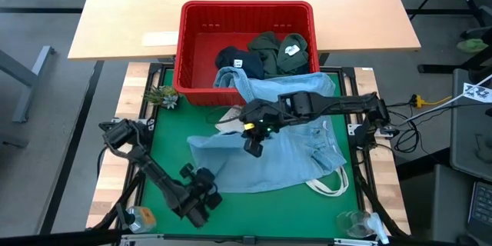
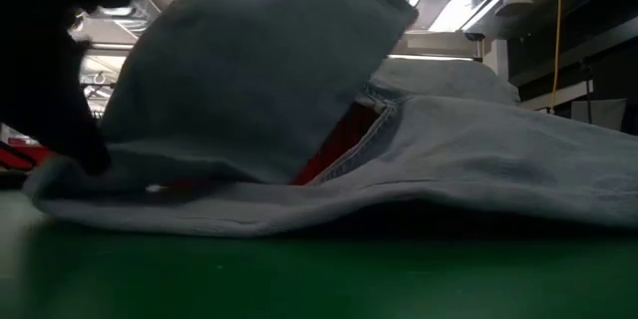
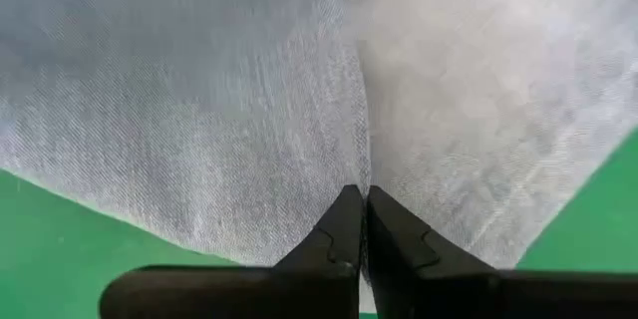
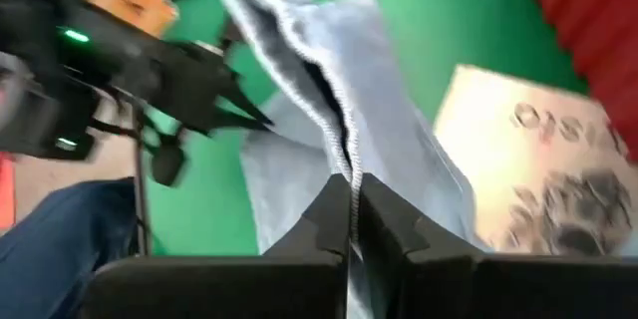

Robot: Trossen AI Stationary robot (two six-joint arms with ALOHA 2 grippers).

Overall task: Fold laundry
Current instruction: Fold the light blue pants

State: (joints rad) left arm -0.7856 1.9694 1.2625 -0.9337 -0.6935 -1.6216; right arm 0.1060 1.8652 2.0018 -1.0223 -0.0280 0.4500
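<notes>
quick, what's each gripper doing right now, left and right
Left gripper: shut on the edge of the denim garment.
Right gripper: shut on the same denim garment, holding a fold up.

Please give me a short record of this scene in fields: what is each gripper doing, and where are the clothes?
garment in work: light blue denim garment, spread on the green mat
left gripper: fingers shut on a denim edge near the mat's front
right gripper: shut on a lifted denim edge, over the mat's middle
red plastic slotted basket: holds navy blue garment and dark olive green garments
</notes>
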